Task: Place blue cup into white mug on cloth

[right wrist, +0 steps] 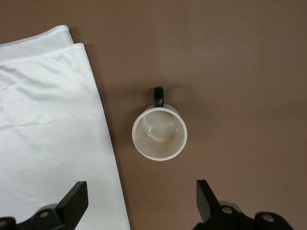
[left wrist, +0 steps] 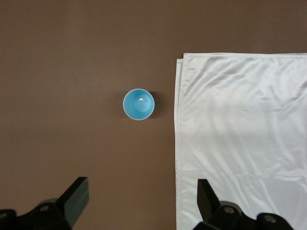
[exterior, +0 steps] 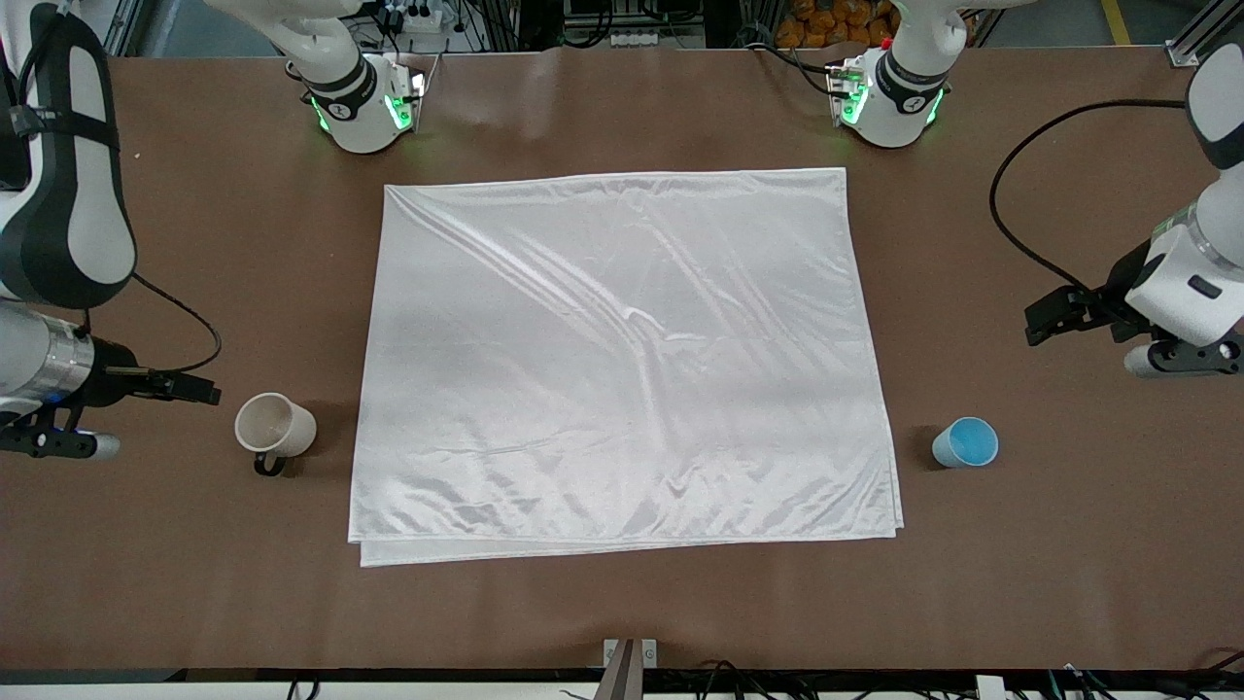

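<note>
Two arms: we've got both moving at the ends of the worktop, nothing in either of them.
Worktop (exterior: 622, 612): plain brown, matte, a bit creased near the arm bases.
Cloth (exterior: 622, 360): shiny white, wrinkled, folded in layers, spread flat in the middle of the worktop.
Blue cup (exterior: 966, 443): upright on the bare worktop just off the cloth edge at the left arm's end, apart from the cloth.
White mug (exterior: 275, 427): upright on the bare worktop near the cloth at the right arm's end, black handle pointing toward the front camera, not touching the cloth.
Left end effector (left wrist: 139, 203): hangs over bare worktop at its own end, fingers spread wide, holding nothing; its wrist view looks down on the blue cup.
Right end effector (right wrist: 139, 203): over bare worktop beside the mug, also wide open and empty.
Room: we see cables, aluminium framing and orange stuff along the top edge.
Writing: nothing we can read.
</note>
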Robot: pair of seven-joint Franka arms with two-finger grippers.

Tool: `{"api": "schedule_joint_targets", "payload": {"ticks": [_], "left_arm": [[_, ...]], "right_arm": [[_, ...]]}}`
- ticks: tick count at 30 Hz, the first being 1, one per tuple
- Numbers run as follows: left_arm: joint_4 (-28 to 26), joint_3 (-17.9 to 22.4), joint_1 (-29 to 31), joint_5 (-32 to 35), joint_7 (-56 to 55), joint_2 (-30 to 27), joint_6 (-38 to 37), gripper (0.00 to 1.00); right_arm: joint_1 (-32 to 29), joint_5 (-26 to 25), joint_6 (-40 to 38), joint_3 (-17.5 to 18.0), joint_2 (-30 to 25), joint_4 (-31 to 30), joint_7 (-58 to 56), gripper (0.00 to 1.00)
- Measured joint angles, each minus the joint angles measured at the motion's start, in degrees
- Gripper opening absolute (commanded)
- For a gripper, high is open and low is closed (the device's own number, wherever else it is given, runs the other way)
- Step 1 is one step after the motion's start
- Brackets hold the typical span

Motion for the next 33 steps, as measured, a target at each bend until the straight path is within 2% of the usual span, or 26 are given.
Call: {"api": "schedule_joint_targets", "payload": {"ticks": [7, 33], "left_arm": [[-0.02, -0.01, -0.13, 2.78, 0.00, 4.10, 4.03, 1.00], [-0.14, 0.37, 2.73, 2.93, 0.00, 15.35, 13.58, 1.00]], "right_arm": [[-0.37, 1.27, 3.81, 0.00, 3.35, 0.00, 0.00, 1.00], [-0.49, 1.34, 14.65, -0.38, 13.73, 0.01, -0.02, 1.00]]}}
